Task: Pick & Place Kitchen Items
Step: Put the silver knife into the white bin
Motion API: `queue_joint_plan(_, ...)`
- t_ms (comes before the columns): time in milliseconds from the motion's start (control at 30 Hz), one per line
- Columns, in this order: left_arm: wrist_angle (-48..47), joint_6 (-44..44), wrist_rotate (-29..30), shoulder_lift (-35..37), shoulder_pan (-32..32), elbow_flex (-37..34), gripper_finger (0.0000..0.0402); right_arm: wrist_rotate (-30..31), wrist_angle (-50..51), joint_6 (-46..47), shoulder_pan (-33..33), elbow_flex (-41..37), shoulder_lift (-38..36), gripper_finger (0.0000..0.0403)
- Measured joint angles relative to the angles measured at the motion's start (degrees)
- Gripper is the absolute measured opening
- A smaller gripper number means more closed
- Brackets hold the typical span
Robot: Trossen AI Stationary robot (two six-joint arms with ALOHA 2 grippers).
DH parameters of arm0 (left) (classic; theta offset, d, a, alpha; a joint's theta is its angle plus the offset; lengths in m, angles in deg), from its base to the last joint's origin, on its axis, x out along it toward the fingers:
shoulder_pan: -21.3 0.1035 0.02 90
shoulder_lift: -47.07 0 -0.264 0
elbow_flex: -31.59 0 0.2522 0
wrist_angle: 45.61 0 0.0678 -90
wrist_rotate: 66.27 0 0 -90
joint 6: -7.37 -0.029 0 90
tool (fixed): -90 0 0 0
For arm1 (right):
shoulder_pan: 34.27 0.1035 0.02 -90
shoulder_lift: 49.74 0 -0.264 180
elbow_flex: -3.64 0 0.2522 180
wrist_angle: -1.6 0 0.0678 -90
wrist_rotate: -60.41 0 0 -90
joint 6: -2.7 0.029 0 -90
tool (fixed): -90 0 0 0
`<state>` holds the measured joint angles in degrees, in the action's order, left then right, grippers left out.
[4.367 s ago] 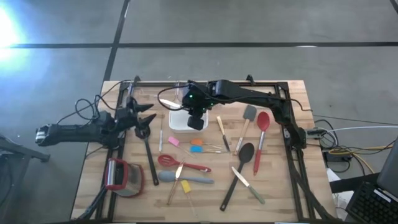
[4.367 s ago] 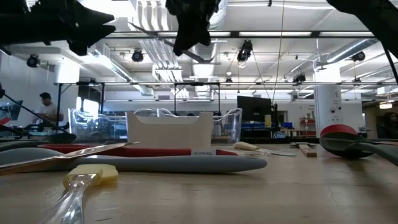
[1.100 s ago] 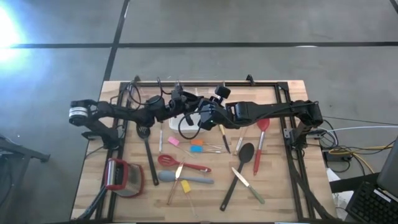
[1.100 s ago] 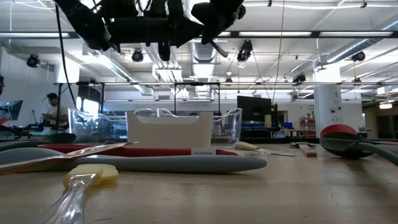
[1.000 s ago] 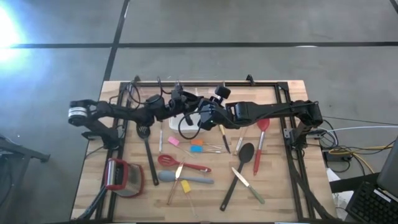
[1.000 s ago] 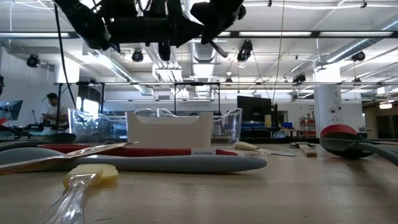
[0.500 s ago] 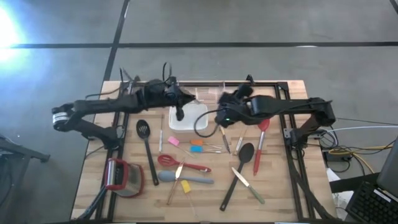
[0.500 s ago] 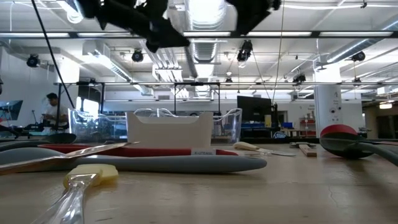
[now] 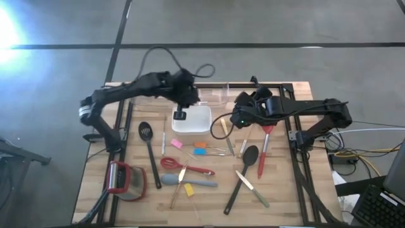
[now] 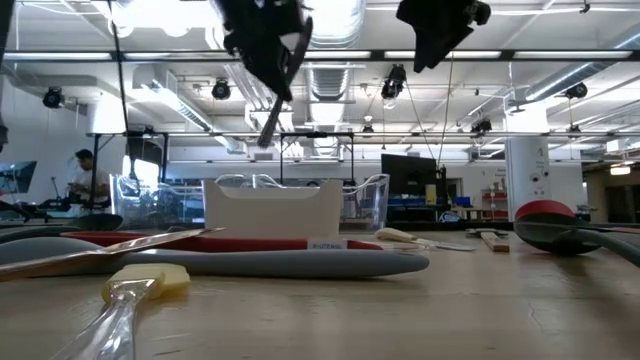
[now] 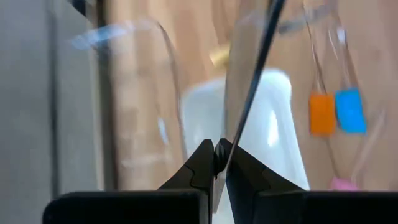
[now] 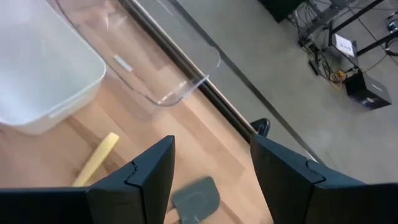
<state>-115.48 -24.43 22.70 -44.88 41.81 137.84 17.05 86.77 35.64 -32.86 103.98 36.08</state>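
My left gripper (image 11: 214,158) hangs over the white square dish (image 9: 196,120), shut on a thin dark stick (image 11: 249,81). In the low view the stick (image 10: 268,125) slants down below that gripper (image 10: 272,90). My right gripper (image 12: 211,174) is open and holds nothing; it hovers right of the dish (image 9: 239,118), above a wooden-handled knife (image 12: 96,158) and a grey spatula (image 12: 196,199). A black slotted turner (image 9: 149,152), a red whisk (image 9: 183,166), a grey-blue spatula (image 9: 186,182) and a black spoon (image 9: 243,168) lie flat on the table. My left gripper pinches one end of the thin dark stick (image 11: 219,163) between its two fingertips. The fingers slant down from the table's left and far side. The stick runs on past the fingertips, lifted clear, and slants down above the dish.
A clear plastic tub (image 9: 212,94) stands behind the dish at the far edge. A red-and-grey gadget (image 9: 123,180) lies near left. A red spoon (image 9: 266,136) and small coloured pieces (image 9: 200,148) lie mid-table. A black frame (image 9: 297,145) rims the table. A person (image 10: 75,170) shows far behind.
The two grippers were together above the dish. My right gripper has drawn back toward the table's right edge, without the stick. My left gripper has tipped from level to slanting down, and the stick now hangs from it over the dish.
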Motion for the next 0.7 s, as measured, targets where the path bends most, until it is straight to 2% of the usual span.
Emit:
queue_joint_plan(300, -6.5, -6.5, 2.3, -7.7, -2.5, 0.0, 0.0024, -0.1, 0.2, 3.1, 0.0, -7.1, -5.5, 0.0205)
queue_joint_plan(500, -6.0, -10.1, 7.8, -12.2, -4.3, 0.2, 0.0024, 1.4, -0.4, 6.7, 0.0, -10.7, -9.4, 0.0205)
queue_joint_plan(700, -6.3, -9.9, 8.7, -16.0, -5.0, 0.2, 0.0024, 1.4, -1.9, 7.2, 0.0, -13.1, -12.0, 0.0205)
